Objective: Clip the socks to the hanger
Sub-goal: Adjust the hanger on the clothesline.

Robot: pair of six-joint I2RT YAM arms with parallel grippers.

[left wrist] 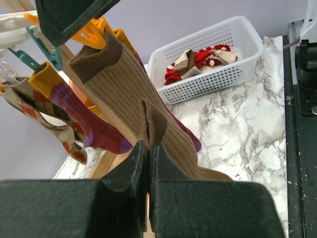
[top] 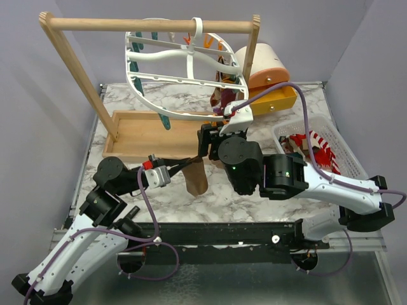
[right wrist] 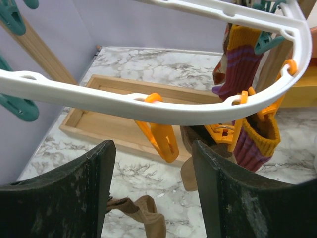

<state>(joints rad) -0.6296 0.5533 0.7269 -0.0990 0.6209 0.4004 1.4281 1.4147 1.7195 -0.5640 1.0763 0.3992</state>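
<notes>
Your left gripper (left wrist: 149,148) pinches the tan sock (left wrist: 124,84) — judged limp, light. Grip nearer the cuff (left wrist: 96,53); right gripper (right wrist: 153,153) stands wide.

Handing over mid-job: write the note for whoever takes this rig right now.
Left gripper: shut on the tan-brown sock, cuff in the fingertips, below the orange clips of the hanger.
Right gripper: open under the hanger rim, empty.
Done: maroon socks and an argyle sock hang on the hanger.
To do: tan-brown sock's clipping; then the socks in the white basket.
</notes>
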